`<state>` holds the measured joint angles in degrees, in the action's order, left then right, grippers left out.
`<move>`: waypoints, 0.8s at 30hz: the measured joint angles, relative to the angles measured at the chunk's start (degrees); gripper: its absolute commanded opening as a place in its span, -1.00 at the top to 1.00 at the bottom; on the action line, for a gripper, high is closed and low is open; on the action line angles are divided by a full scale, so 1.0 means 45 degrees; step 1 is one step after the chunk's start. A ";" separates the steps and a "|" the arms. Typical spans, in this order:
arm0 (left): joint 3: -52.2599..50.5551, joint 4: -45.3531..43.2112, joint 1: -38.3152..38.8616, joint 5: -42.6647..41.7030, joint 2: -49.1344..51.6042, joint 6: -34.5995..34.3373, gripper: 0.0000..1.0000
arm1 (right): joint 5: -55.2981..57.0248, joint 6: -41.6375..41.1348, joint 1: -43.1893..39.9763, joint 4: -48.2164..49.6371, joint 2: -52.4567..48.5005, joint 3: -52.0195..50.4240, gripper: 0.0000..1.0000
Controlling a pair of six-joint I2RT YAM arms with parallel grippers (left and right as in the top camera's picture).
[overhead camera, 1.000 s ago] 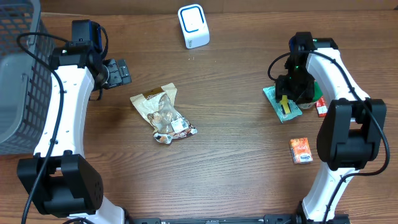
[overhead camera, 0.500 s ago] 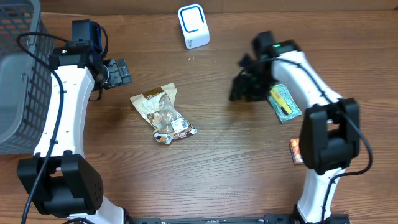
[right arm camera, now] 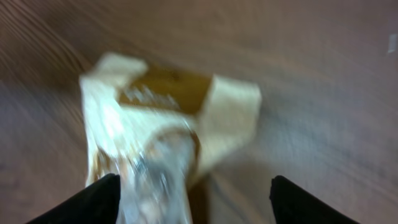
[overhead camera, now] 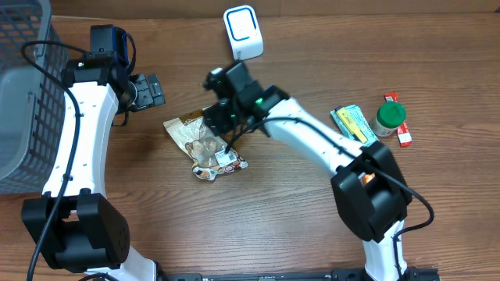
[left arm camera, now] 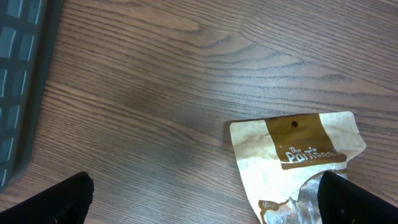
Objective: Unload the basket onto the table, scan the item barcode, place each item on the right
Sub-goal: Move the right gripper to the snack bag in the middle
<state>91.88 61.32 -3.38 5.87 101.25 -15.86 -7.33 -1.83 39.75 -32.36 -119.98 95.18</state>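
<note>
A clear and tan snack bag [overhead camera: 205, 144] lies flat on the wooden table left of centre. The white barcode scanner [overhead camera: 243, 33] stands at the back edge. My right gripper [overhead camera: 219, 117] hovers over the bag's upper right corner. It is open, and the blurred bag [right arm camera: 155, 124] shows below and between its fingertips [right arm camera: 99, 199], not gripped. My left gripper [overhead camera: 148, 91] stays to the upper left of the bag. Its jaws are open over bare wood, and the bag's tan top [left arm camera: 298, 149] lies near its right fingertip [left arm camera: 354, 199].
A grey mesh basket [overhead camera: 19, 94] fills the far left, and its wall [left arm camera: 18, 74] shows in the left wrist view. At the right lie a green pouch [overhead camera: 355, 125], a green-lidded jar [overhead camera: 388, 117] and a red box [overhead camera: 403, 136].
My right arm has swung left from the items at the right to above the snack bag, and its jaws have spread wider. The left arm has not moved.
</note>
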 measured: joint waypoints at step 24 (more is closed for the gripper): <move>0.0000 0.0000 0.0000 0.0000 0.0000 0.0000 -1.00 | 0.2487 -0.1719 0.0413 0.0899 -0.1525 -0.0015 -0.86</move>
<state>91.88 61.32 -3.38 5.87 101.25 -15.86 3.86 -9.56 41.60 -28.32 -126.85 95.11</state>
